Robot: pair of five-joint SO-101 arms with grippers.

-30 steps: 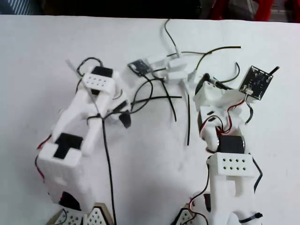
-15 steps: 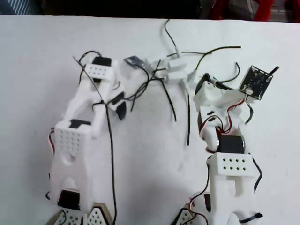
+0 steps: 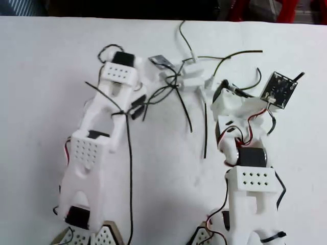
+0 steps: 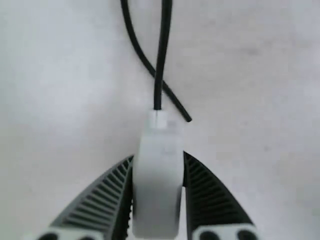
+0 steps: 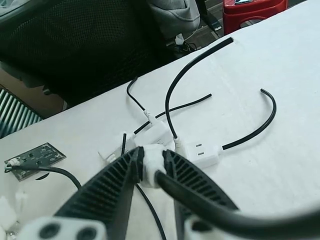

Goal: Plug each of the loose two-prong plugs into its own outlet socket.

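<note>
On the white table (image 3: 41, 61), the left gripper (image 4: 158, 160) at left clamps a white outlet socket, its black cord (image 4: 161, 50) clear in the wrist view. Rightward, the right gripper (image 5: 152, 152) pinches a white block (image 5: 149, 172); its wrist view shows a two-slot socket (image 5: 201, 151) just beside.

The outlet socket in the ribbed grey left claw (image 4: 158, 159) is white, its cord (image 4: 161, 55) black. The right claw (image 5: 152, 156) pinches a white connector (image 5: 150, 172).
</note>
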